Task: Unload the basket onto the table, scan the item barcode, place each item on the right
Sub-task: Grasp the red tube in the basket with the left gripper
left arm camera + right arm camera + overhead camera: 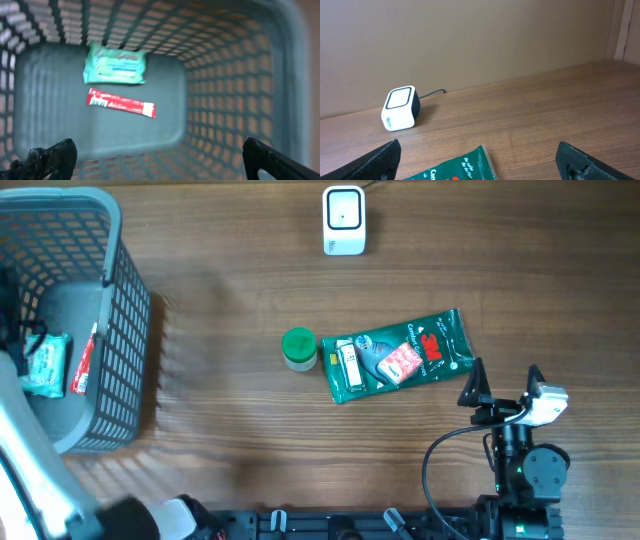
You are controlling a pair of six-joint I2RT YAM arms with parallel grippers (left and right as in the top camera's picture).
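**Hovering with both claws spread wide, nothing gripped**

Nearest the robot's base, the right gripper (504,370) stands low over the wooden table (230,440), its two dark fingers splayed to their full spread and holding nothing. Just beyond its fingertips lies the green 3M packet (400,355), flat on the wood, printed side up, slightly askew, with its right end closest to the claw. In the right wrist view only the packet's top corner shows, between the two fingertips (380,159).

A small round green tub (299,349) sits just beside the packet's left edge; whether the two touch cannot be told.

Well off to the left, the grey mesh basket (125,320) stands on the table. The left gripper (160,159) hangs above its inside, jaws wide apart and bare, the basket walls ringing it on every side. On the basket floor lie a teal wipes pack (115,64) and, just beside it, a red sachet (121,102), both apart from the fingers.

Farthest away, near the table's back edge, the white scanner (343,220) stands upright, well apart from the packet, its thin dark cable (433,93) trailing toward the wall.
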